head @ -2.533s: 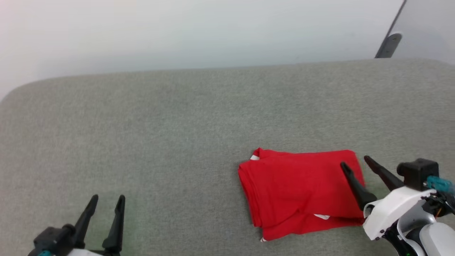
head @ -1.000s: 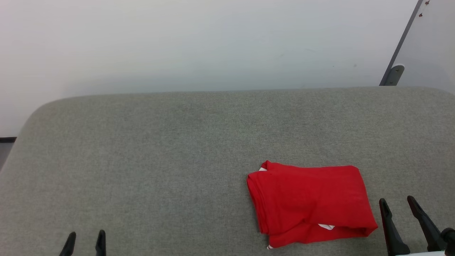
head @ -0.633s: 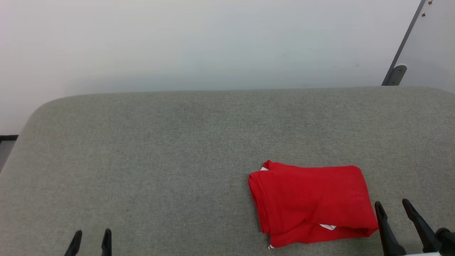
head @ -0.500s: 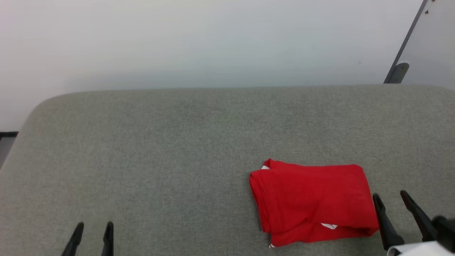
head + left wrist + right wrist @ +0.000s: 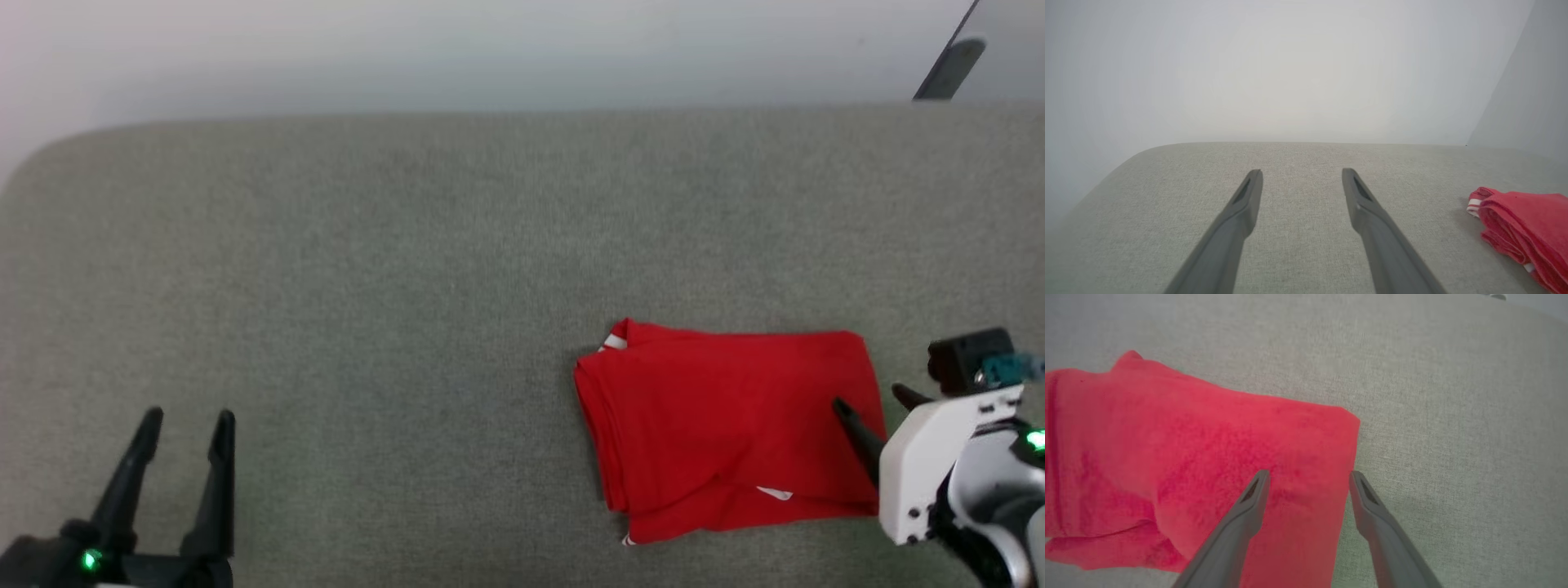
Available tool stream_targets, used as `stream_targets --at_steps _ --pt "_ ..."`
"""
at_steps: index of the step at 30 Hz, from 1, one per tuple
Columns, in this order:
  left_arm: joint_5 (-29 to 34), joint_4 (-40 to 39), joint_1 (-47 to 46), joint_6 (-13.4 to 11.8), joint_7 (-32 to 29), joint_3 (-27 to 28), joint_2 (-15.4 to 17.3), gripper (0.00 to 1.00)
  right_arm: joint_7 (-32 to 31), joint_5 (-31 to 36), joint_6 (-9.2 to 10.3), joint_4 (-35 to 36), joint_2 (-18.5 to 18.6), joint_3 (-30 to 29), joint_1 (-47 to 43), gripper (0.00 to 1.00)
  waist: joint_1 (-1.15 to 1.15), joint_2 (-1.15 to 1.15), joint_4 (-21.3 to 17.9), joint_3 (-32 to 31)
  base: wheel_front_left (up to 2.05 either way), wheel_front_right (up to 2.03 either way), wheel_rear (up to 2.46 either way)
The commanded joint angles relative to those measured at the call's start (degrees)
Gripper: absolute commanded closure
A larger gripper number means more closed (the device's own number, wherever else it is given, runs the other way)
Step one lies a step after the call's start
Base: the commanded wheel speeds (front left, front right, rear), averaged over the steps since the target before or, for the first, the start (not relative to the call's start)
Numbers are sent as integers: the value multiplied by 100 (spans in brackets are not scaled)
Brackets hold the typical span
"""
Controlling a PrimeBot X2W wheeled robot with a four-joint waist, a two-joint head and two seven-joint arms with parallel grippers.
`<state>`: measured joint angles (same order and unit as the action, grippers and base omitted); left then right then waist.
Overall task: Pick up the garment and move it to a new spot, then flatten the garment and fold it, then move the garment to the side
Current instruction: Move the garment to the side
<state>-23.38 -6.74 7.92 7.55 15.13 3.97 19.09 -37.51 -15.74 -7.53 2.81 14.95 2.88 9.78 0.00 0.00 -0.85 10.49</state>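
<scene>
Garment (image 5: pixel 727 429), red and folded into a rough rectangle, lies on the right half of a grey cushion (image 5: pixel 392 278), near its front edge; we see white trim at its far left corner and a sliver of white along its near side. The cushion's woven top spans the head view, with a rounded corner at far left. Behind it runs a plain pale wall (image 5: pixel 490 49), and at far right a grey bracket (image 5: pixel 947 69) slants up from the cushion's back edge.

At lower left, our left gripper (image 5: pixel 189 416) hangs over bare cushion, well apart from the garment, fingers spread wide and holding nothing. In its wrist view (image 5: pixel 1302 171) the garment (image 5: pixel 1523 220) sits off to the right.

At lower right, our right gripper (image 5: pixel 868 398) is spread wide too, and empty. In its wrist view (image 5: pixel 1309 473) it straddles the garment's (image 5: pixel 1188 449) right edge: one finger over the red cloth, the other over cushion just beside it. We cannot tell whether either tip touches.
</scene>
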Motion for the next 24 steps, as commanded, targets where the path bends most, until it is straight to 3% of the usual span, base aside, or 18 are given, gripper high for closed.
stream_targets --at_steps 1,4,10,19,20,21,22,23,24 --pt "-93 -42 -135 -15 -4 -52 86 0 -427 3 10 98 -80 -155 88 0 0 0 2 501 0 0 0" --pt "-227 -126 -311 -16 -4 -119 216 0 -1338 38 10 315 -234 -424 139 0 0 0 32 705 0 0 0" --pt "-412 -247 -558 -16 -4 -163 381 0 -2088 266 10 765 -616 -732 166 0 0 0 63 1012 0 0 0" --pt "-584 -278 -867 -16 -4 -301 636 0 -2079 731 9 411 -1139 -741 266 0 0 0 30 1390 0 0 0" --pt "-590 -274 -891 -16 -4 -303 661 0 -2033 763 9 347 -1169 -727 251 25 0 0 16 1415 0 0 0" --pt "-596 -276 -911 -16 -4 -304 682 0 -1987 761 9 275 -1193 -728 263 71 0 0 4 1433 0 0 0" --pt "-605 -279 -922 -16 -4 -308 700 0 -1930 776 9 215 -1205 -705 282 80 0 0 -16 1447 0 0 0" --pt "-612 -280 -923 -16 -4 -303 716 0 -1862 768 9 171 -1219 -693 299 100 0 0 -41 1457 0 0 0" --pt "-613 -283 -931 -16 -4 -295 729 0 -1776 753 9 151 -1226 -688 324 100 0 0 -70 1467 0 0 0"
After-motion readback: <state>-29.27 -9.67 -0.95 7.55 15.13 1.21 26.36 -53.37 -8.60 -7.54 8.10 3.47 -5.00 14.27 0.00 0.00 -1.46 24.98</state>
